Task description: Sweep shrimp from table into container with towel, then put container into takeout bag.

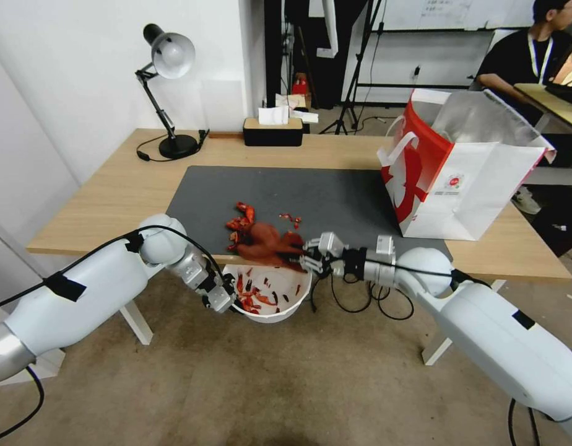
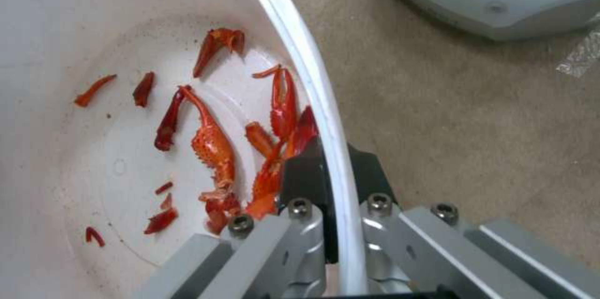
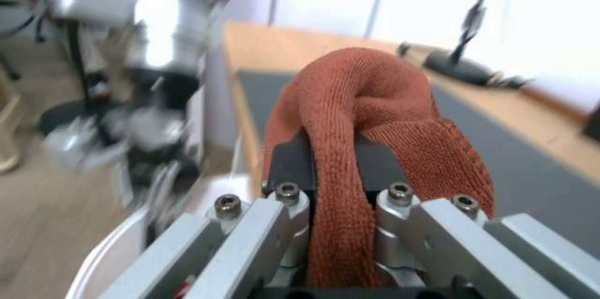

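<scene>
My left gripper (image 1: 227,303) is shut on the rim of the white container (image 1: 280,313), holding it just below the table's (image 1: 100,198) front edge; the rim (image 2: 325,116) passes between its fingers (image 2: 300,177). Several shrimp (image 2: 213,144) lie inside the container. More shrimp (image 1: 239,223) remain on the grey mat near the front edge. My right gripper (image 1: 306,255) is shut on the rust-brown towel (image 1: 267,243), which hangs bunched over the mat's edge above the container; the cloth (image 3: 369,116) bulges between the jaws. The red-and-white takeout bag (image 1: 459,167) stands open at the table's right.
A black desk lamp (image 1: 168,93) and a black tissue box (image 1: 273,130) stand along the table's back. The dark grey mat (image 1: 335,192) covers the middle. Carpeted floor (image 1: 267,384) lies below the container. Cables hang under the table's front edge.
</scene>
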Available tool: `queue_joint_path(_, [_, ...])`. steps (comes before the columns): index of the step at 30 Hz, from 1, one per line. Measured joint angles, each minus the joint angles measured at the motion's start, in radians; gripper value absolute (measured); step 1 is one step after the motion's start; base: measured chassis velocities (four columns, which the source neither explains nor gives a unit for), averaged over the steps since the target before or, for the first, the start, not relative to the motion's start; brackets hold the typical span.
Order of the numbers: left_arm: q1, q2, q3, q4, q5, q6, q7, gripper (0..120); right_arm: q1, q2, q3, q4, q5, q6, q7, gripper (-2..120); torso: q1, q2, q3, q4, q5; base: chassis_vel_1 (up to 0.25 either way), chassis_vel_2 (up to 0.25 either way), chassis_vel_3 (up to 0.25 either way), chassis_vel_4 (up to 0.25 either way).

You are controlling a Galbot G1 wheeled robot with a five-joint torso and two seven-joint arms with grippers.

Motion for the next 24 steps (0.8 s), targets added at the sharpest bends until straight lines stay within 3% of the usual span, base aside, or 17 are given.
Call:
queue_joint_path(6, [0.006, 0.000, -0.006, 0.000, 0.001, -0.001, 0.000, 0, 0.074, 0.016, 0.008, -0.041, 0.068, 0.000, 0.048, 6, 0.000, 0.000, 0.000, 0.0002, -0.0001, 0.000, 0.000, 0.000, 0.000])
queue_joint_path(11, [0.010, 0.000, -0.009, 0.000, 0.001, -0.001, 0.000, 0, 0.151, 0.050, 0.007, -0.159, 0.085, 0.009, 0.069, 6, 0.000, 0.000, 0.000, 0.0001, 0.0000, 0.000, 0.000, 0.000, 0.000])
queue_joint_path(24, [0.020, 0.003, -0.016, 0.000, 0.002, -0.006, 0.000, 0, 0.341, 0.182, -0.078, -0.543, -0.097, 0.075, -0.029, 6, 0.000, 0.000, 0.000, 0.0004, -0.0001, 0.000, 0.000, 0.000, 0.000])
